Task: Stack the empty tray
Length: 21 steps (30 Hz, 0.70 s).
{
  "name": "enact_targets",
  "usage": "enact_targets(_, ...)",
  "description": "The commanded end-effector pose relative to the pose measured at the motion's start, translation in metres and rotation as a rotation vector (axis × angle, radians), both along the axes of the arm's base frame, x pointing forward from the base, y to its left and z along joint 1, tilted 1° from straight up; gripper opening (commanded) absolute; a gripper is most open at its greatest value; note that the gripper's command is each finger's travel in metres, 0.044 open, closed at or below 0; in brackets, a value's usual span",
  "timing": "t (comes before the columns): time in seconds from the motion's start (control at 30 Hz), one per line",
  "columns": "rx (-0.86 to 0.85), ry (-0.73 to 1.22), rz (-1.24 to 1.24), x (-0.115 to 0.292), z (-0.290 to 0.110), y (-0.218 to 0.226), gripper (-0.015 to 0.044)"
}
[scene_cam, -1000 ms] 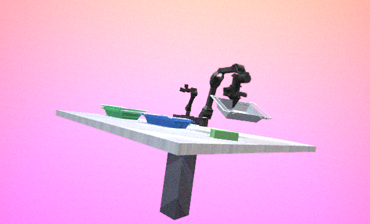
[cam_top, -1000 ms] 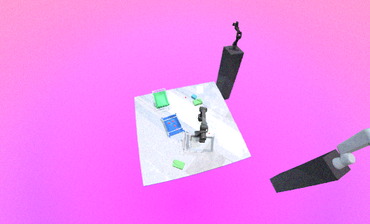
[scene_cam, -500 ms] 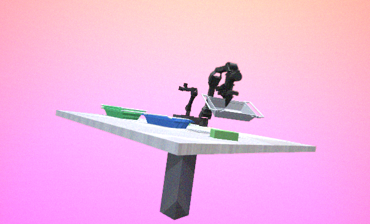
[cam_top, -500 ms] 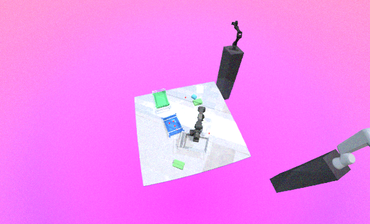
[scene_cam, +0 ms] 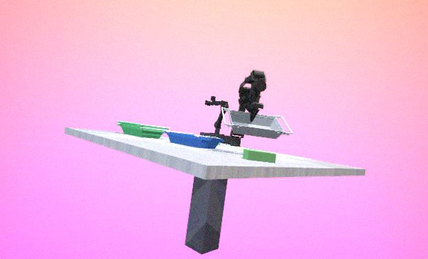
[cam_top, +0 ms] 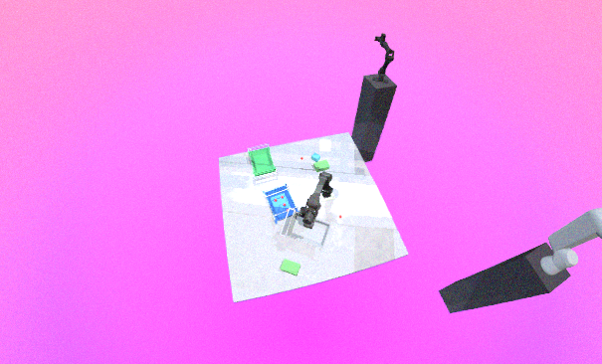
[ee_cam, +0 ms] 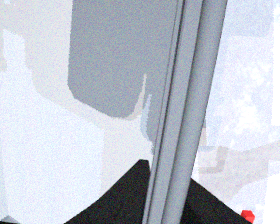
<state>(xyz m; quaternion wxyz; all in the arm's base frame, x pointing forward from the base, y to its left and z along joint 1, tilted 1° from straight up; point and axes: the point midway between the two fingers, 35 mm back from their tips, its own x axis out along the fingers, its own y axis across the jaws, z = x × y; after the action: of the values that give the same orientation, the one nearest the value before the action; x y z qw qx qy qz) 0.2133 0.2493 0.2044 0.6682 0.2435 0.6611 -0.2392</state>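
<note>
The loaded tray (cam_top: pixel 292 199) (scene_cam: pixel 192 140) is blue and stands on the table with small red blocks inside. Its two wire bars appear to lie across its top, one near each end. The empty tray (cam_top: pixel 326 235) (scene_cam: pixel 267 132) (ee_cam: pixel 183 110) is grey and hangs in the air beside the blue tray, roughly level, its own wire bars sticking out at its ends. My gripper (scene_cam: pixel 252 119) (ee_cam: pixel 154 170) is shut on the long wall of the grey tray. In the top view the arm hides the fingertips.
A green tray (cam_top: pixel 262 161) (scene_cam: pixel 141 130) stands beyond the blue one. A green block (cam_top: pixel 290 267) (scene_cam: pixel 259 156) lies near the table edge; another green block (cam_top: pixel 321 165) and a cyan block (cam_top: pixel 315 157) lie at the far side. A small red cube (cam_top: pixel 340 217) (ee_cam: pixel 247 216) lies right of my arm.
</note>
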Motion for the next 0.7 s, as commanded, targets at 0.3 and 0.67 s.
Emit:
enact_targets(0.3, 0.017, -0.018, -0.133, 0.037, 0.007, -0.039, 0.0000)
enact_targets(0.67, 0.016, -0.020, -0.243, 0.062, 0.007, -0.074, 0.0000)
